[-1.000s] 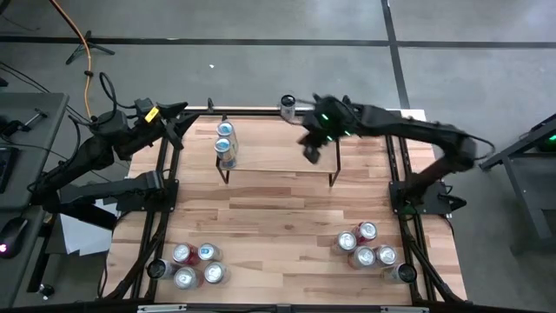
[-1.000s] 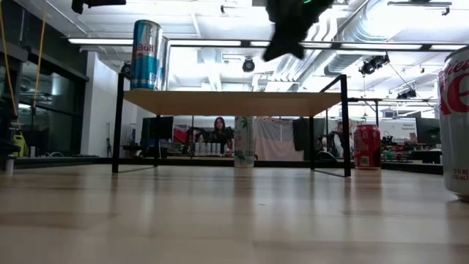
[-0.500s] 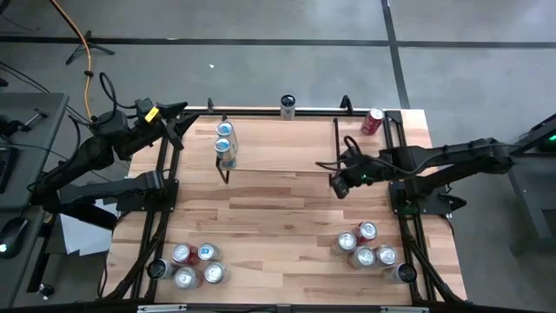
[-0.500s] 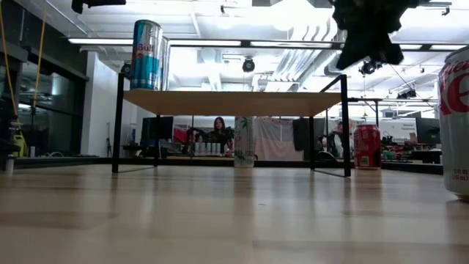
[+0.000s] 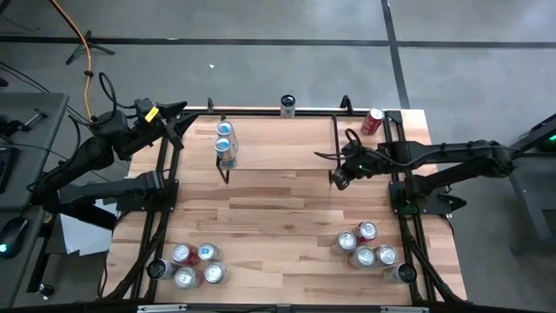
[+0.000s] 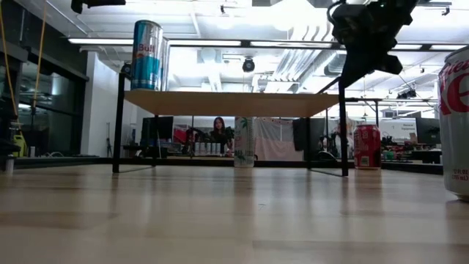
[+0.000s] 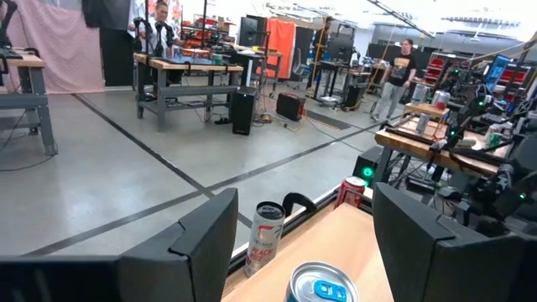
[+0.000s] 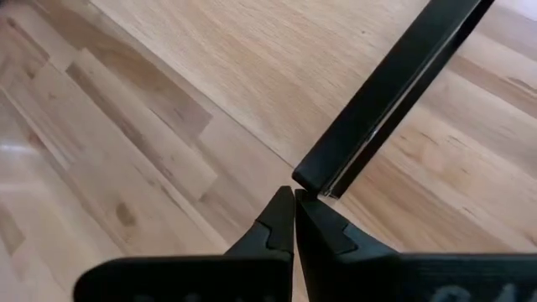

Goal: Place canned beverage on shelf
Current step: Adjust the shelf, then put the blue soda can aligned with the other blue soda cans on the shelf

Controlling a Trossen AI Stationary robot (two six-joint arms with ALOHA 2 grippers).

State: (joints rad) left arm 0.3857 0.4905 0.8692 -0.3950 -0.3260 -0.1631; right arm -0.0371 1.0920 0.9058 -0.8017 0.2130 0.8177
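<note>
The low shelf (image 5: 278, 148), a light wood plank on thin black rod legs, stood toward the far side of the light wood table (image 5: 278, 226), with two blue-and-silver cans (image 5: 225, 143) upright on its left end. The right gripper (image 5: 340, 180) hung with its fingers pressed together and empty at the shelf's front right leg (image 8: 390, 92), its tips just beside that black rod. The left gripper (image 7: 302, 243) waited past the shelf's left end, jaws parted and holding nothing.

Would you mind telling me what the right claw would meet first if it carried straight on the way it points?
Probably the shelf's black front leg: the shut right claw has its tips almost on it; whether they touch is unclear.
</note>
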